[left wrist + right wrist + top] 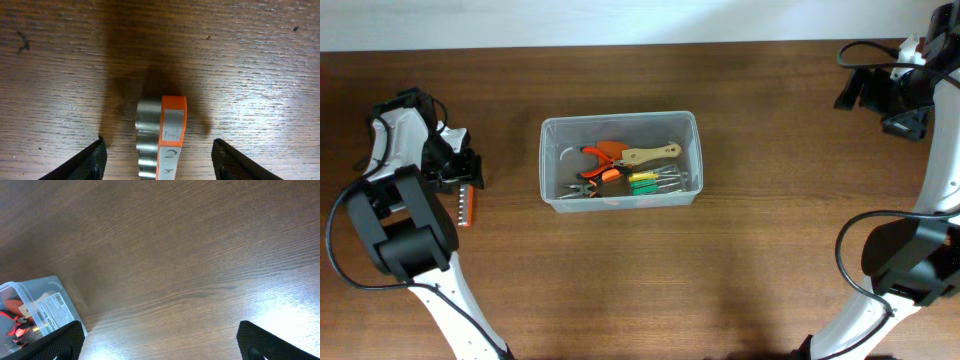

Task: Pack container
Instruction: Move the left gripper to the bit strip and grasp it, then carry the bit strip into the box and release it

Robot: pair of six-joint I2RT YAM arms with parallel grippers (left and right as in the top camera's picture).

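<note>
The container (550, 135), a clear rectangular plastic tub, stands mid-table and holds orange-handled pliers (602, 160), a wooden-handled tool (650, 154) and green and yellow screwdrivers (645, 181). Its corner also shows in the right wrist view (37, 302). An orange rail of steel sockets (467, 205) lies on the table at the left. My left gripper (159, 160) is open, its fingers on either side of the socket rail (162, 132) and apart from it. My right gripper (157, 342) is open and empty, high at the far right of the table (900, 95).
The wooden table (770, 250) ends at a white wall edge along the back. Black cables loop near both arm bases.
</note>
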